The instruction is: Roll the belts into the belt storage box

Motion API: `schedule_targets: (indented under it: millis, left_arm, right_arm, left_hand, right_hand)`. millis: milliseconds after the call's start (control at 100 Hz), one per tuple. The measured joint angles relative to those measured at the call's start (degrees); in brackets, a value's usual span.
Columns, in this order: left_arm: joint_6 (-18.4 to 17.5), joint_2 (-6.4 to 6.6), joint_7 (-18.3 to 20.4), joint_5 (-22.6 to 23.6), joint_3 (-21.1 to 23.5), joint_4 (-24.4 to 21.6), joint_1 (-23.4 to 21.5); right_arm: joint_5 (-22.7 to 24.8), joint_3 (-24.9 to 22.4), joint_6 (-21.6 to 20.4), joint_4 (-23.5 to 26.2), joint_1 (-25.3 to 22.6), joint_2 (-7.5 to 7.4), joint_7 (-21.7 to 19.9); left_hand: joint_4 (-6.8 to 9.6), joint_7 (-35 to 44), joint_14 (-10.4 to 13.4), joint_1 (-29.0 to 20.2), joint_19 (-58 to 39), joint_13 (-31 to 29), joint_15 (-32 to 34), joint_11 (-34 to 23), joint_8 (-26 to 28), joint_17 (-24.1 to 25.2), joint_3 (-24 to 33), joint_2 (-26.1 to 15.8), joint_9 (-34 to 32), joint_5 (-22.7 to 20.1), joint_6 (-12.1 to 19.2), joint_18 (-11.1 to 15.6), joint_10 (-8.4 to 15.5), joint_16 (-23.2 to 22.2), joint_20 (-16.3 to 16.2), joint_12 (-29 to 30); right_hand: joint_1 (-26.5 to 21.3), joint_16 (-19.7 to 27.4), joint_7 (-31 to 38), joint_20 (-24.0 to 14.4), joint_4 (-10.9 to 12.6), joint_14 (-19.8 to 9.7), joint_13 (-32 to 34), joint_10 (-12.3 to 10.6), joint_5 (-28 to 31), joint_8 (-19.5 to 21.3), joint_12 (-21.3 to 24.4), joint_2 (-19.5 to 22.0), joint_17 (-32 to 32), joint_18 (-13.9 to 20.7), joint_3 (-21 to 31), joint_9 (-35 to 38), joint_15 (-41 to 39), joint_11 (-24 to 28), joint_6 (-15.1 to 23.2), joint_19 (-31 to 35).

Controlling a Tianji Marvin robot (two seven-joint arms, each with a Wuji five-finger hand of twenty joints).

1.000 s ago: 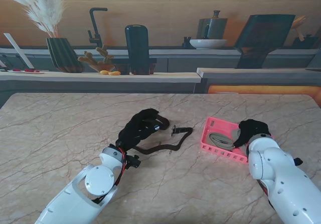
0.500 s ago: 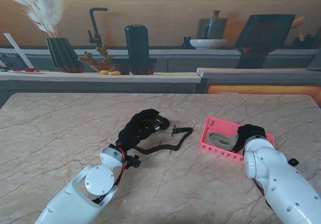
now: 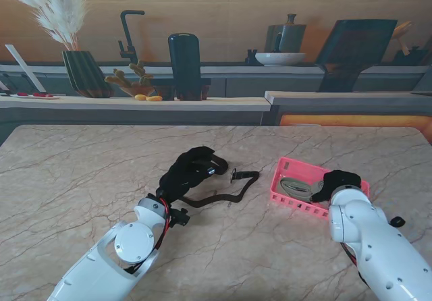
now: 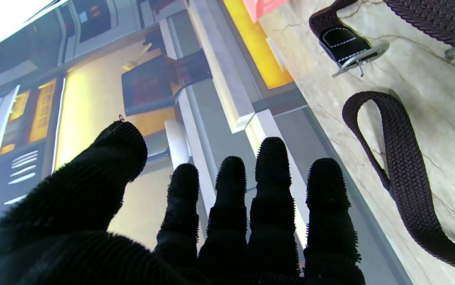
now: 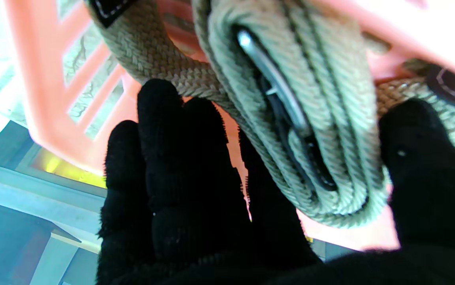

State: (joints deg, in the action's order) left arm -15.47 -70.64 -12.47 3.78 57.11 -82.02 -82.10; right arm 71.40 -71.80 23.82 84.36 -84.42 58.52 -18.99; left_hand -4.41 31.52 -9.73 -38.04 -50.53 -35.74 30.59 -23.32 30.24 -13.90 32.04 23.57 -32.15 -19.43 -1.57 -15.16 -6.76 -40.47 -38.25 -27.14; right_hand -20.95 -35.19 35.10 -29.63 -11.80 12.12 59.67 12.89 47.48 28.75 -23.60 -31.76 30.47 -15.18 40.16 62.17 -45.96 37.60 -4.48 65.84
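The right robot hand (image 3: 335, 181) is pinching the rolled tan belt (image 5: 310, 130), thumb on one side and fingers (image 5: 179, 158) on the other, inside the pink box (image 3: 289, 202) on the surface (image 3: 101, 166). The left robot hand (image 3: 192, 169) is hovering with fingers spread, holding nothing, beside the black belt (image 3: 219, 196) lying unrolled in the middle. That woven webbing looks soft, light and floppy; gripping near the metal buckle (image 4: 360, 59), the one stiff part, seems wisest for starting a roll.
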Motion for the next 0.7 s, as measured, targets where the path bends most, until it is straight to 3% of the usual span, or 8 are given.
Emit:
schedule_targets:
  millis: [260,300,490,700]
  left_arm:
    - [0.3,-0.03,0.0,-0.2,-0.2,0.0,0.0]
    - [0.3,-0.03,0.0,-0.2,-0.2,-0.1,0.0]
    - [0.4,-0.08,-0.1,-0.3,-0.3,-0.1,0.0]
    - [0.5,-0.12,-0.2,-0.4,-0.3,-0.2,0.0]
  right_arm:
    - [-0.1,-1.2,0.2,0.6,-1.5,0.21,2.3]
    - [-0.6,-1.5,0.2,0.8,-1.7,0.28,2.7]
    - [-1.0,-2.2,0.3,2.0,-2.7,0.43,3.8]
    - [7.2,-1.3,2.5,2.1,-2.7,0.49,3.3]
  left_hand:
    - [0.0,0.0,0.0,0.0,0.0,0.0,0.1,0.0,0.0,0.0,0.0,0.0,0.0,0.0,0.0,0.0,0.0,0.0,0.0,0.0]
    - [0.0,0.0,0.0,0.0,0.0,0.0,0.2,0.0,0.0,0.0,0.0,0.0,0.0,0.0,0.0,0.0,0.0,0.0,0.0,0.0]
    - [0.0,0.0,0.0,0.0,0.0,-0.2,0.3,0.0,0.0,0.0,0.0,0.0,-0.1,0.0,0.0,0.0,0.0,0.0,0.0,0.0]
    - [0.0,0.0,0.0,0.0,0.0,-0.2,0.3,0.0,0.0,0.0,0.0,0.0,-0.7,0.0,0.0,0.0,0.0,0.0,0.0,0.0]
  right_hand:
    - [2.8,0.0,-1.3,0.0,0.0,0.4,-1.0,0.2,1.5,1.4,0.0,1.3,-0.7,-0.5,0.0,-0.8,0.0,0.5,-0.2,0.0]
    - [2.8,0.0,-1.4,0.0,1.1,0.4,-1.0,0.2,1.5,1.6,0.0,1.3,-0.7,-0.5,0.1,-1.2,0.0,0.6,-0.2,0.0]
    - [1.2,0.0,-2.0,0.0,1.1,0.4,-1.6,0.2,1.5,2.9,-0.4,-1.6,-1.0,-0.5,1.5,-2.5,-0.2,1.9,-0.2,0.0]
    - [2.6,-1.4,-2.2,-0.4,2.5,0.5,-2.2,0.9,1.4,6.2,-1.4,0.2,-0.7,-1.2,-5.1,-4.2,-3.2,4.2,0.3,0.1]
